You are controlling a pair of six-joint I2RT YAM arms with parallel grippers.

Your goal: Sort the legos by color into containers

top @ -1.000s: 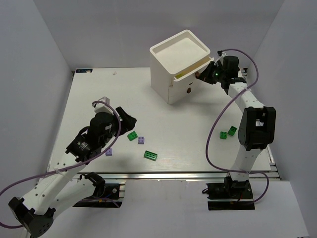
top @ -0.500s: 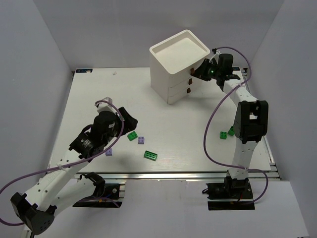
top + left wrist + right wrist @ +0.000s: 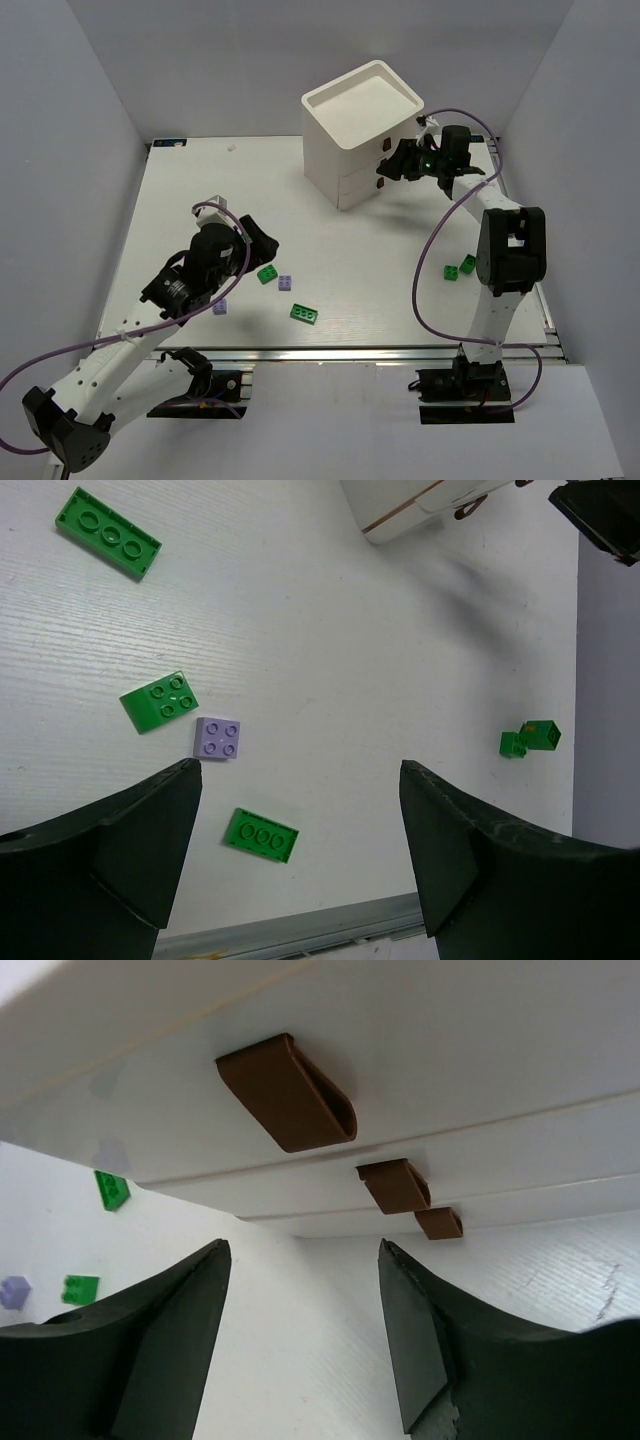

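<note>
Glossy plastic legos [image 3: 218, 738]; matt table [image 3: 350, 640]

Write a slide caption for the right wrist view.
Right gripper, jaws open, faces the middle brown pull of the white chest, its drawers shut; green legos lie beyond.

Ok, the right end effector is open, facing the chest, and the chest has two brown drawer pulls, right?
Not quite: the chest has three brown pulls, not two. The right wrist view shows them one after another down its front. The rest holds: the right end effector is open and faces the chest.
</note>
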